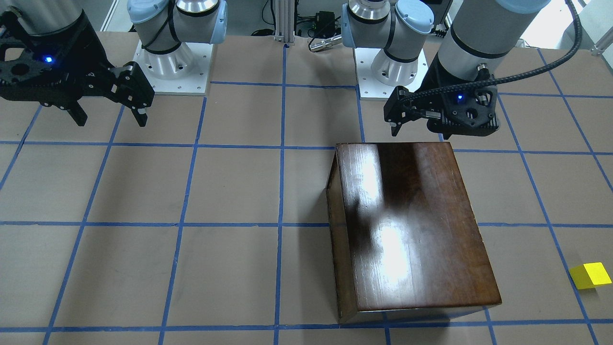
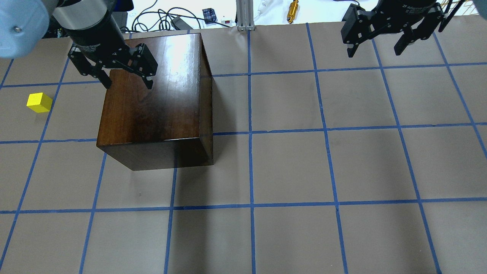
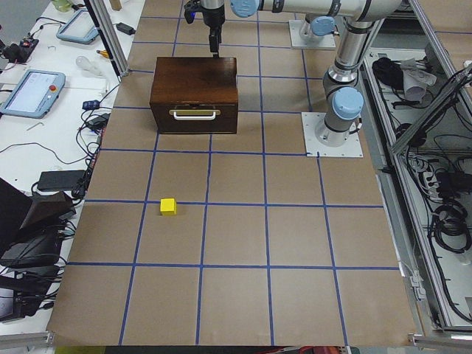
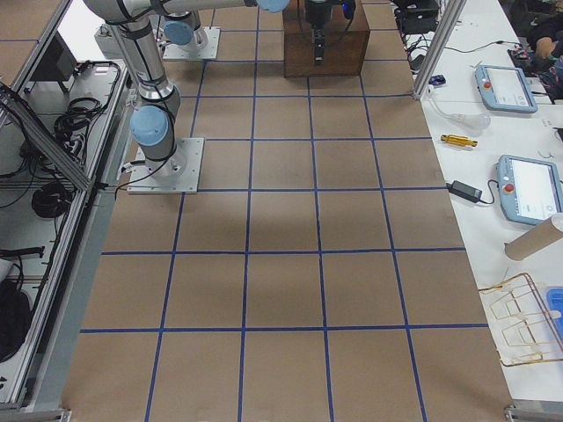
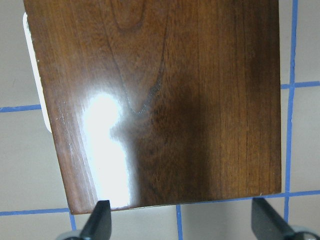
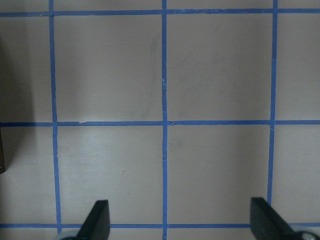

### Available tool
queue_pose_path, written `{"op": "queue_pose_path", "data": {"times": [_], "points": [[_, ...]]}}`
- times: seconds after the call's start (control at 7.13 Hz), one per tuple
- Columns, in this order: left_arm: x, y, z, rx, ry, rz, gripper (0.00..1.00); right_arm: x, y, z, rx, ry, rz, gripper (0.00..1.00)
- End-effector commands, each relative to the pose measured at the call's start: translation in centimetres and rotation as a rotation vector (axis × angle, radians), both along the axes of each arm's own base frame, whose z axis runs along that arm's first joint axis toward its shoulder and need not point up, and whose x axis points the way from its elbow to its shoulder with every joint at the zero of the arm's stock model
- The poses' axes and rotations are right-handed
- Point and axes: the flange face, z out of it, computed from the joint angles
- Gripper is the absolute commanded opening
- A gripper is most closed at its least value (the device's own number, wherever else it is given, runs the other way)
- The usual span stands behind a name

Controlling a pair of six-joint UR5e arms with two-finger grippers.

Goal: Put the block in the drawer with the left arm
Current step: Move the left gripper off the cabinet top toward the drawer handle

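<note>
Brown paper ruled with blue tape (image 2: 249, 133) covers the table (image 2: 289, 167), and from my console the job looks unstarted. On the robot's left half sits the glossy dark wooden box (image 2: 152, 110). Its drawer (image 3: 221, 122) is shut flush, with the metal pull (image 3: 195, 113) facing the table's left end; only the left side view shows that front. The block (image 2: 39, 102), a small yellow cube, lies on the table out beyond that front, well apart from the box, with nothing touching it.

The left arm (image 2: 87, 23) holds the left gripper (image 2: 128, 84) above the box lid, its fingers (image 5: 98, 222) spread apart and empty. Its wrist view looks straight down on the polished top. The right gripper (image 2: 374, 52) hangs over bare table on the other side, fingers likewise apart with nothing between them.

I judge the step in hand to be the approach for opening the drawer, since the block cannot go in while it is shut. Next I would need to bring the left gripper off the lid and down in front of the box. The wrist would then have to turn so the fingers can close on the pull, and the draw should be straight outward. The pull looks thin and close to the wood, so alignment matters. The block seems to lie roughly along the pull-out line, though probably far enough off.
</note>
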Motion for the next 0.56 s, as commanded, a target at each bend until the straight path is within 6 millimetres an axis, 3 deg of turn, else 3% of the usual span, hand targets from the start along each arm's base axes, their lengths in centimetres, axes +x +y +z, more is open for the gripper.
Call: {"op": "queue_pose_path", "data": {"times": [0.0,0.28,0.42], "points": [[0.0,0.0,0.1,-0.005,0.002,0.0,1.0,0.0,0.0,-0.1,0.001,-0.001,0.001,1.0],[0.4,-0.2,0.1,-0.005,0.0,0.007,1.0,0.0,0.0,0.0,0.0,0.001,0.001,1.0],[1.7,-1.0,-0.2,-0.006,0.002,0.023,1.0,0.0,0.0,-0.1,0.001,0.001,0.001,1.0]]}}
